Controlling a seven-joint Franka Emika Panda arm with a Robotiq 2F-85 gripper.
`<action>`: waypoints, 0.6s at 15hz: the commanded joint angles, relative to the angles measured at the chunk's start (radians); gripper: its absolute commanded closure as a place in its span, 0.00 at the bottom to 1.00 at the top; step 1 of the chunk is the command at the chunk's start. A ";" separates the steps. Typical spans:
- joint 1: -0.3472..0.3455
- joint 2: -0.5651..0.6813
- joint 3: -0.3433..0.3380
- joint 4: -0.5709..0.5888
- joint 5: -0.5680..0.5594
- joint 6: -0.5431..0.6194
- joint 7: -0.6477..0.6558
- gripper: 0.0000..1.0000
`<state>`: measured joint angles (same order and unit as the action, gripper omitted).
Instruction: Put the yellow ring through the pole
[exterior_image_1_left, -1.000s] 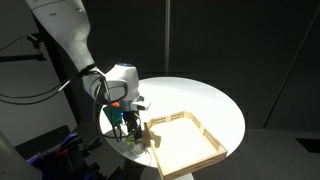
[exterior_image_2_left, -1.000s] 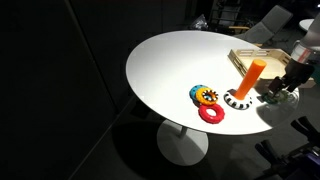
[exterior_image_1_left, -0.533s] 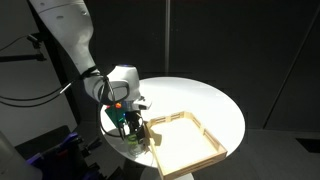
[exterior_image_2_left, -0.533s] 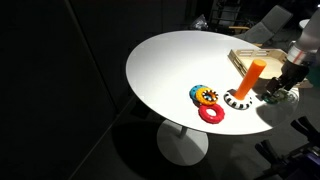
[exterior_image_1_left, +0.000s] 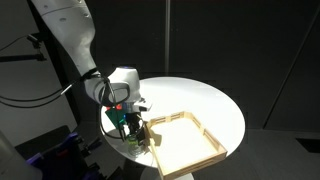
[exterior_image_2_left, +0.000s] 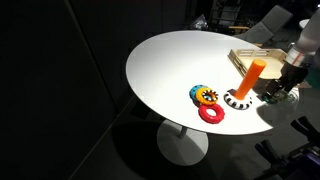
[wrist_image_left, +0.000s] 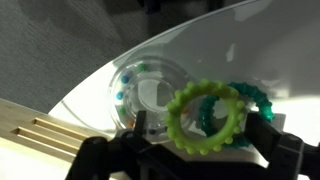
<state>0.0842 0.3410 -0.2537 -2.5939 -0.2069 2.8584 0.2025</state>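
Note:
The yellow ring lies on the white table on top of a blue ring, beside a red ring. The pole is an upright orange peg with a black-and-white ring around its foot. My gripper is low at the table's edge, on the far side of the pole from the yellow ring. In the wrist view its fingers stand open on either side of a bumpy lime-green ring that rests against a teal ring. The yellow ring and the pole are out of the wrist view.
A wooden tray sits on the table next to the gripper; its slats show in the wrist view. A clear round piece with coloured beads lies behind the green ring. The table edge is close.

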 joint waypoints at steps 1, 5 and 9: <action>0.017 0.018 -0.016 0.008 -0.015 0.018 0.027 0.21; 0.025 0.009 -0.024 0.008 -0.016 0.014 0.033 0.51; 0.034 -0.027 -0.030 0.002 -0.014 0.002 0.038 0.51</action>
<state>0.1002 0.3478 -0.2672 -2.5886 -0.2069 2.8642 0.2115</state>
